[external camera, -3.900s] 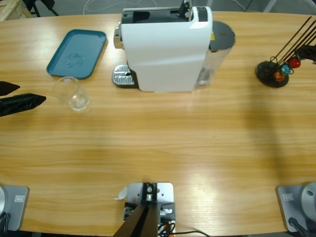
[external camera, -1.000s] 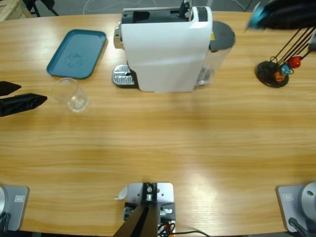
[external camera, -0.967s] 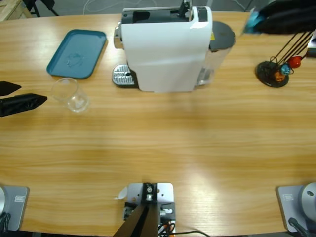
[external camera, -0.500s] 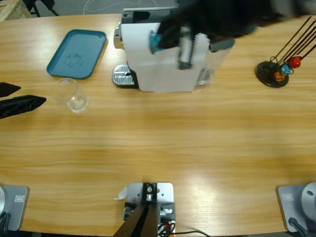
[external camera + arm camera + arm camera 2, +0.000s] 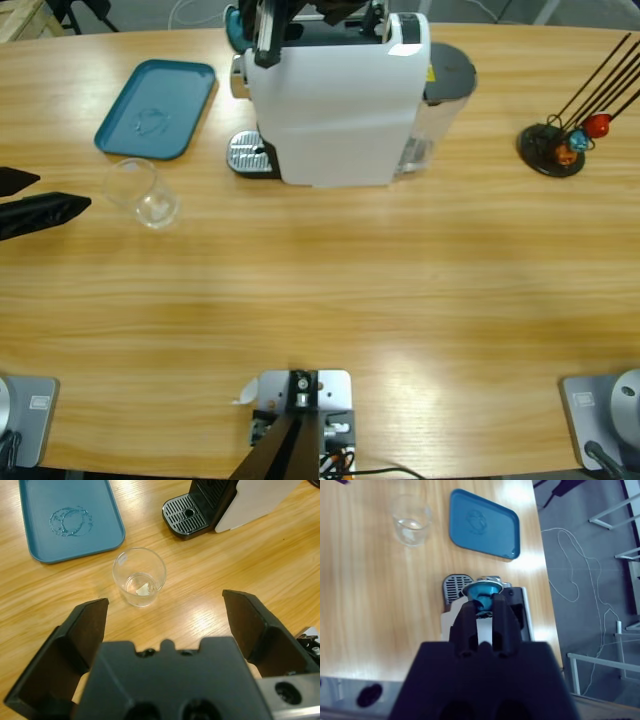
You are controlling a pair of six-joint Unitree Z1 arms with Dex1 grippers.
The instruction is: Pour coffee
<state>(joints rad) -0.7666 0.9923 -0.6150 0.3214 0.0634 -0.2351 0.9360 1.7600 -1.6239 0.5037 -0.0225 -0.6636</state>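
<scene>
Coffee machine [image 5: 335, 95] rear centre — tray [image 5: 157, 108] to its left, glass [image 5: 143, 190] just before tray.

The right gripper [image 5: 262, 25] is cut off by the high view's top edge; its jaws hide most of the blue capsule [image 5: 483, 591], seemingly over the coffee machine [image 5: 335, 95].

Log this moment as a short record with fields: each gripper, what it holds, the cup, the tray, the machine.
left gripper: open, holding nothing, facing the glass cup
right gripper: shut on the blue capsule, above the coffee machine's top
glass cup: upright on the table, between the left gripper and the drip grate, not under the spout
drip grate: bare, nothing on it
blue tray: flat on the table, beside the coffee machine, nothing on it
coffee machine: white body, standing at the far side of the table
capsule stand: at the table's other end
</scene>
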